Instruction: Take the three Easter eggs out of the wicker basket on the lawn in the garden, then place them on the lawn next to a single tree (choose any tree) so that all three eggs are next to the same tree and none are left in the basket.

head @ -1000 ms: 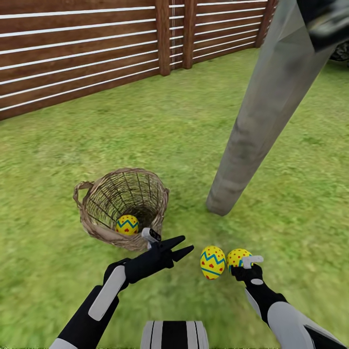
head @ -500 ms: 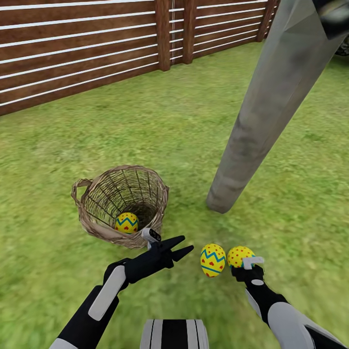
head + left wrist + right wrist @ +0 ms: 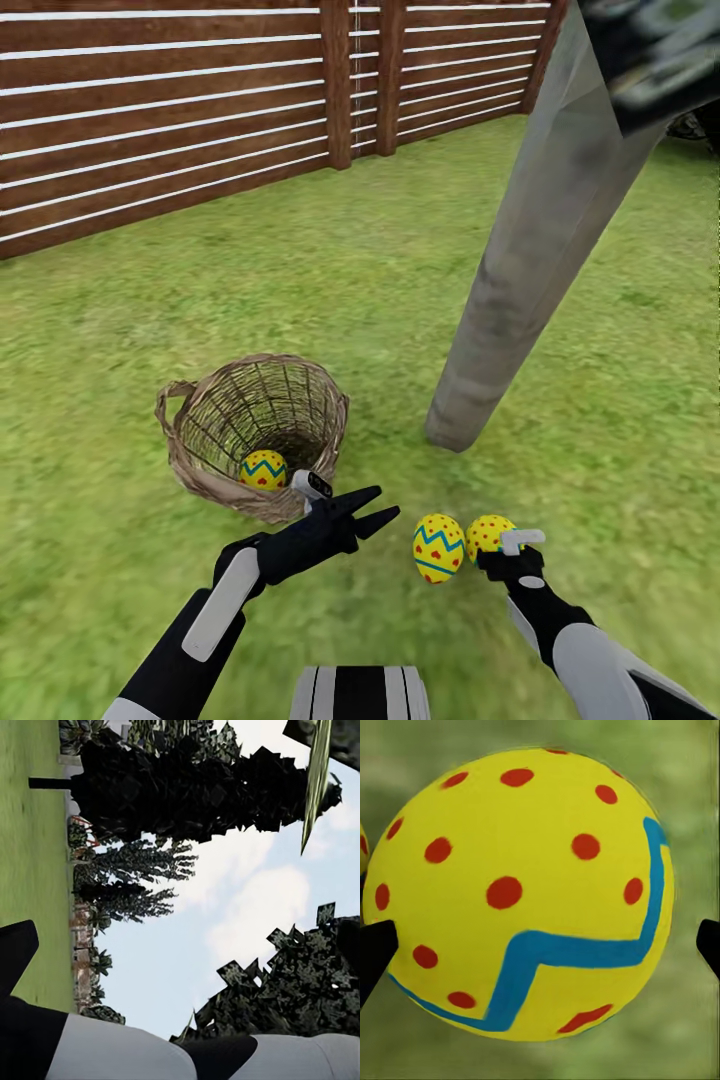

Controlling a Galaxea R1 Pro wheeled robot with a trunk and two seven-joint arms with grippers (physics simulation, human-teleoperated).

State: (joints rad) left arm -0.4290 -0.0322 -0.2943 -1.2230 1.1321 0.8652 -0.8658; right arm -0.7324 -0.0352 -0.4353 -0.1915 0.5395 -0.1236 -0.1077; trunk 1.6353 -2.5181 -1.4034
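Eggs on grass: two Easter eggs lie side by side on the lawn point(image 3: 330, 260) near the foot of the tree trunk point(image 3: 520, 260): a heart-marked egg point(image 3: 438, 547) and, just beside it, a dotted egg point(image 3: 490, 535).
Egg in basket: the third egg point(image 3: 264, 469) rests at the bottom of the wicker basket point(image 3: 200, 470), which stands on the grass close to the trunk and well short of the slatted fence point(image 3: 150, 110).
Right gripper point(image 3: 503, 553): positioned at the dotted egg. In the right wrist view its dark fingertips point(image 3: 375, 949) flank that egg point(image 3: 521, 892) on either side with a visible gap, so the fingers read as spread rather than pinching.
Left gripper point(image 3: 368, 508): hangs just beside the basket rim, fingers apart, nothing between them.
Handling: the eggs look rigid, smooth and rounded, probably light. Expect them to roll on the grass and to slip from an off-centre pinch. Grip across the widest part, fingers on opposite sides.
Basket access: the open weave appears stiff. Judged best approach is straight down through the mouth, clear of the loop handle point(image 3: 172, 392).
View differences: the head view gives the layout of eggs, basket and trunk. The right wrist view gives the finger-to-egg clearance. The left wrist view gives distant trees point(image 3: 172, 787), sky and a strip of grass.
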